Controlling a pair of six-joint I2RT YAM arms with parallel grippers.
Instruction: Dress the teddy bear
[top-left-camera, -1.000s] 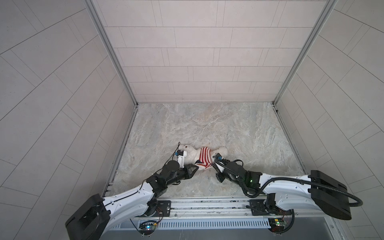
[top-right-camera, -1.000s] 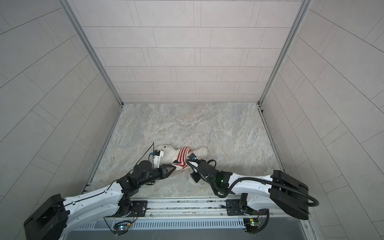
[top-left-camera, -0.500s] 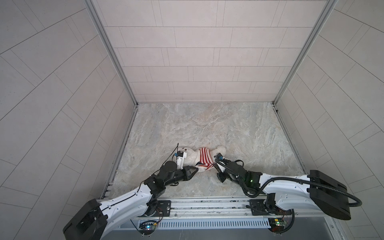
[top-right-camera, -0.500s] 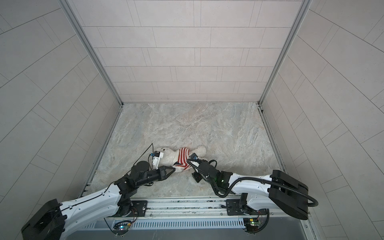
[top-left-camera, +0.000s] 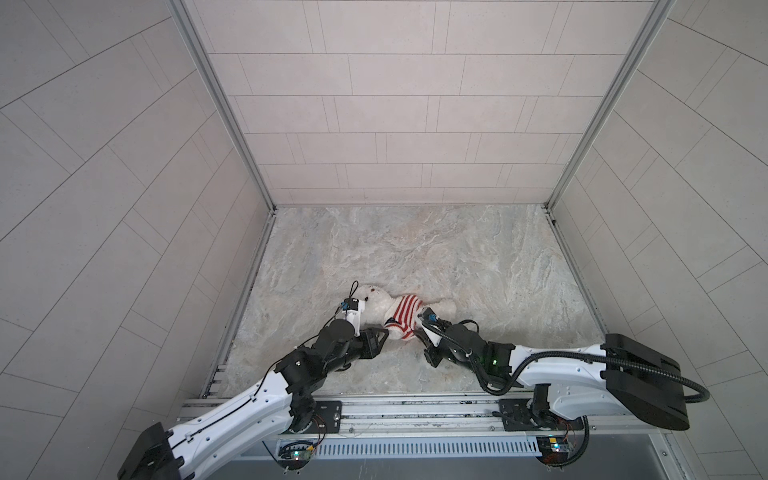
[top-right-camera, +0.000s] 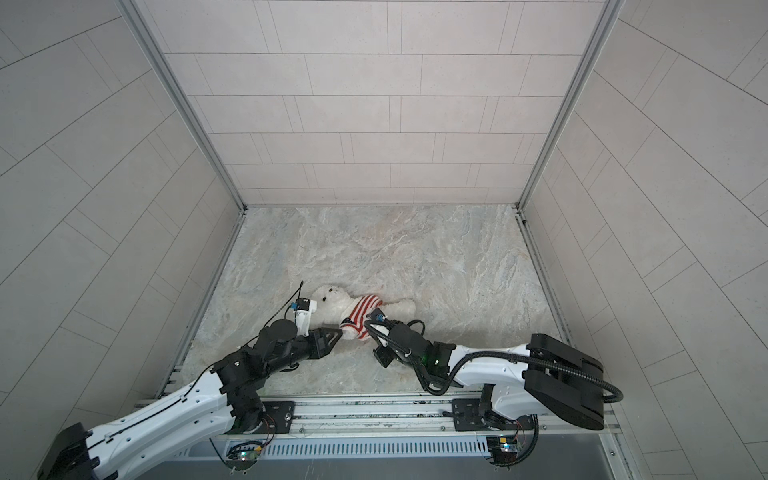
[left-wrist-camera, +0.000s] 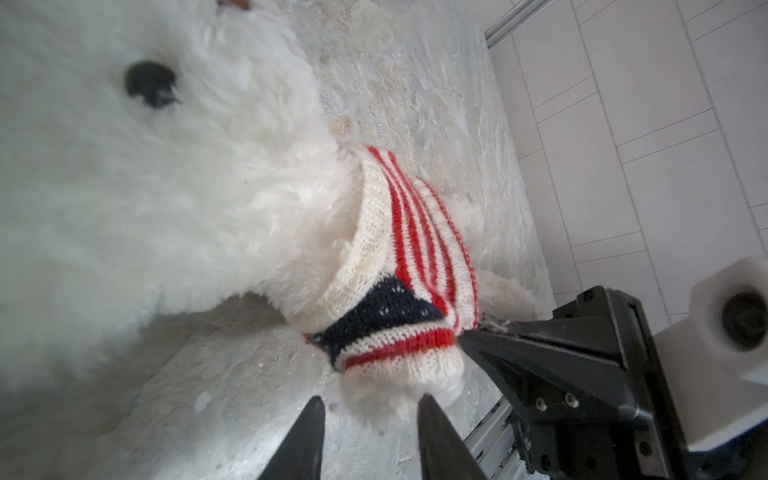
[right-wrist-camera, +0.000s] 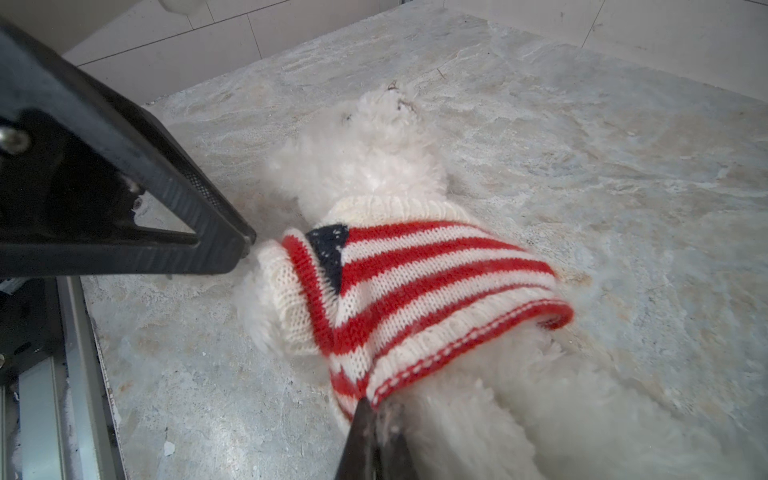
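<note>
Changed: my left gripper (left-wrist-camera: 370, 411) has let go. Its jaws were closed a second ago and now stand apart. The teddy bear (top-left-camera: 374, 297) has shifted and turned slightly.
Left tool: open, with a clear gap between the two tips. The fluffy paw poking out of the sleeve sits just ahead of that gap. I cannot tell whether either tip touches it.
Right tool: my right gripper (right-wrist-camera: 372, 415) is closed, pinching the red-edged hem of the sweater (right-wrist-camera: 415, 282). In the left wrist view its tip meets the hem at the right of the frame.
Bear place: lower middle of both top views, on the marble floor (top-left-camera: 415, 249), near the front rail (top-left-camera: 415, 405), between my two grippers.
Bear axis: long axis runs roughly left-right across both top views, slightly tilted. Head is at the left end and a little higher in frame, legs at the right end. Eyes and nose show from above.
Sweater: around the torso, with the collar at the neck and the near arm through its sleeve.
Markings: red and white stripes, with a navy patch flecked with white at the near shoulder.
</note>
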